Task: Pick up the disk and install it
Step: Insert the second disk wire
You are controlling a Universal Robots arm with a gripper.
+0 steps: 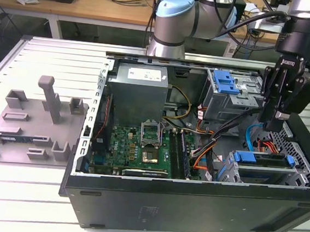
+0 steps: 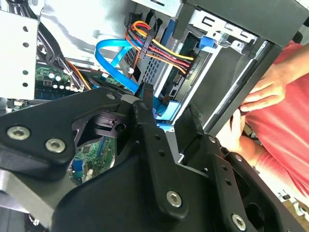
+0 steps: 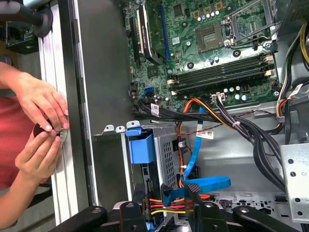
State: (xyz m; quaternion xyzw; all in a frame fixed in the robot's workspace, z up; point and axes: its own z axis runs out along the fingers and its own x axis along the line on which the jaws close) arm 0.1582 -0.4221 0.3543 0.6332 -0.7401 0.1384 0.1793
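We hang our gripper (image 1: 272,124) over the open computer case (image 1: 190,201), above the drive cage (image 1: 259,172) in the corner on the exterior view's right. The disk (image 1: 263,159) already sits in that cage, its blue bracket facing up, just below our fingertips and apart from them. Our jaws hold nothing and stand more than half open, with a fairly wide gap. In the first wrist view, a person's hands (image 3: 41,130) rest at the case edge, so we judge it wise to work slowly, staying square over the bracket and clear of the blue cable (image 2: 113,60) and the coloured wires (image 2: 164,48) beside it.
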